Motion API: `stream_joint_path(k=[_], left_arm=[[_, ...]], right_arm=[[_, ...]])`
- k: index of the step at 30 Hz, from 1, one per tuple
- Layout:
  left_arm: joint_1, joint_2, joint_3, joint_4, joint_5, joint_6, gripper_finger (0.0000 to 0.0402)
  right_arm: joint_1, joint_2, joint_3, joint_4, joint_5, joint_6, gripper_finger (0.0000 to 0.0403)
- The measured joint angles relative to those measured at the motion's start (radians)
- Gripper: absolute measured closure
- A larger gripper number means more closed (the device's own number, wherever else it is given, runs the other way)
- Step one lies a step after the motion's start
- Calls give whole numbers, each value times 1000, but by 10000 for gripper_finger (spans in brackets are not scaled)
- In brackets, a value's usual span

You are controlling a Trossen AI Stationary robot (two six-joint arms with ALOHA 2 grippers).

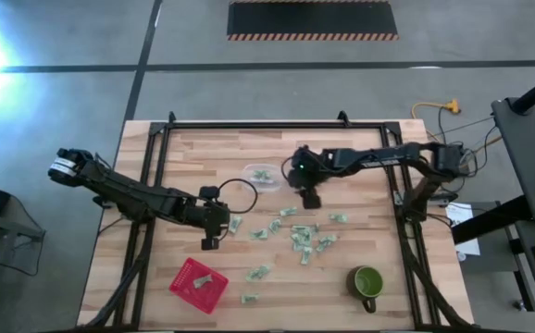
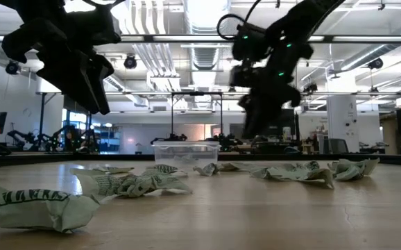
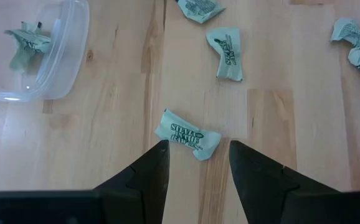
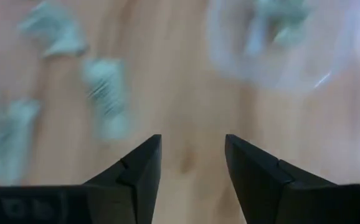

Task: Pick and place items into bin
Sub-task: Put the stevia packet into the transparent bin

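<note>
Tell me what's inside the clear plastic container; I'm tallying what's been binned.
The clear container holds at least two crumpled green-and-white wrapped pieces; nothing else shows inside, though its far edge is cut off in the left wrist view.

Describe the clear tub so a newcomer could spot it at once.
On the wooden table, look near the middle of the far half, just left of the right gripper. The clear tub sits there holding green wrapped pieces; unlike the red basket, it is see-through.
</note>
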Motion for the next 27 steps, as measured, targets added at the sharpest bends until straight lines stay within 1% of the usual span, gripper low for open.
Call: stream_joint_path(k=[3,6,14,19,24,27], left_arm=[[0,0,0,2,0,0,251],[1,0,0,4,0,0,251],[1,0,0,9,0,0,251],[1,0,1,14,-1,1,251],[1,0,3,31,-1,9,251],[1,0,4,31,-1,9,251]], right_arm=[[37,-74,-61,-54,-27,56,239],[77,-153,-134,-73,-26,107,246],[161,-326,-334,-71,52,286,261],[218,-384,-430,-65,132,376,267],[250,-425,-483,-2,152,429,268],[258,-427,-507,37,154,455,265]])
